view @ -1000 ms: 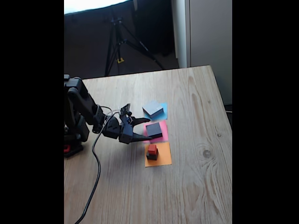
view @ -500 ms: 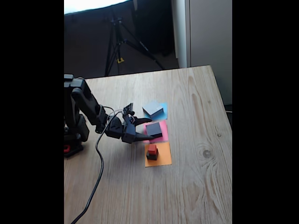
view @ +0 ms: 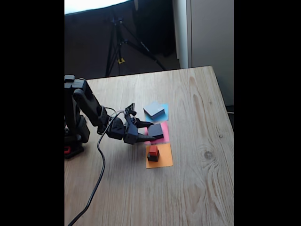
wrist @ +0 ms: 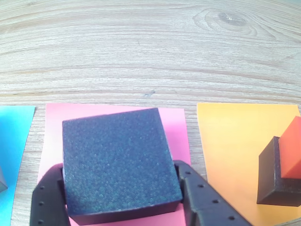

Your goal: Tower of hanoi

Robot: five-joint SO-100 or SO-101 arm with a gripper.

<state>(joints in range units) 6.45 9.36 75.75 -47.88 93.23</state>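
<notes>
The black slab [view: 156,130] lies on the pink paper square [view: 164,136]. My gripper [view: 149,132] reaches in from the left and is shut on it. In the wrist view the slab [wrist: 117,160] sits between my fingers [wrist: 47,197], which press against its two sides, and my gripper [wrist: 117,168] is low over the pink paper [wrist: 108,110]. The grey slab [view: 154,109] rests on the blue paper [view: 164,113]. The tiny red cube [view: 153,149] sits on the small black cube [view: 153,156] on the orange paper [view: 160,160]. The wrist view shows the red cube [wrist: 291,153] and the black cube [wrist: 275,181] at its right edge.
The arm's base [view: 74,132] stands at the table's left edge, and its cable [view: 96,179] trails toward the front. A tripod [view: 120,42] stands beyond the table's far edge. Bare wood [view: 197,188] lies right of and in front of the papers.
My gripper has moved right toward the black slab, and its jaws have narrowed from wide open to closing on the slab's sides. The blocks have stayed in place.
</notes>
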